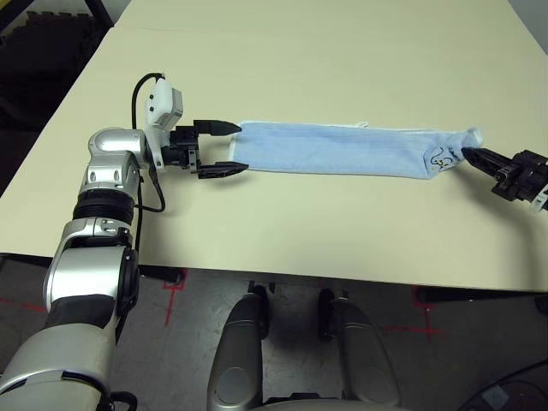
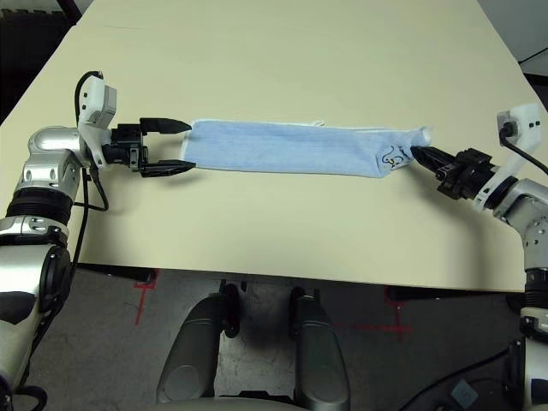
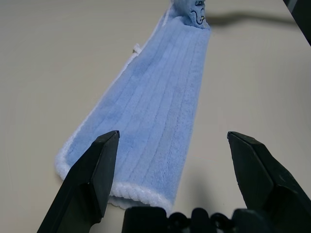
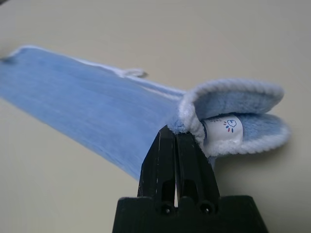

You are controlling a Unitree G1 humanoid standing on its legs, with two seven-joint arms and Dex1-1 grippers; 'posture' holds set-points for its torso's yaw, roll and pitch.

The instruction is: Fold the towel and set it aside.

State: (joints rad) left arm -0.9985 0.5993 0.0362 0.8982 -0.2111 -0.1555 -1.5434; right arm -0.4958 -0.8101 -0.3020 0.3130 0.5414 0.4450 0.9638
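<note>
towel [image 2: 295, 150] laid as long strip mid-table, 9-to-3 o'clock | right gripper [image 2: 421, 154] clamped on its 3 o'clock end | left gripper [image 2: 178, 145] spread wide at 9 o'clock end, nothing held | risk: thin pinch slips when end is lifted, fold skews

A pale cream worktop [image 1: 282, 240] carries the scene, smooth and plain, its near edge running across above the dark floor [image 1: 462, 330]. Directly on it lies the towel [image 1: 342, 150], light blue terry cloth folded into a long narrow strip with whitish edging. One short end lies just ahead of the spread black fingers [image 1: 229, 168]; the other end, bearing a small dark logo, is pinched between the closed fingers [image 2: 432, 157].
</note>
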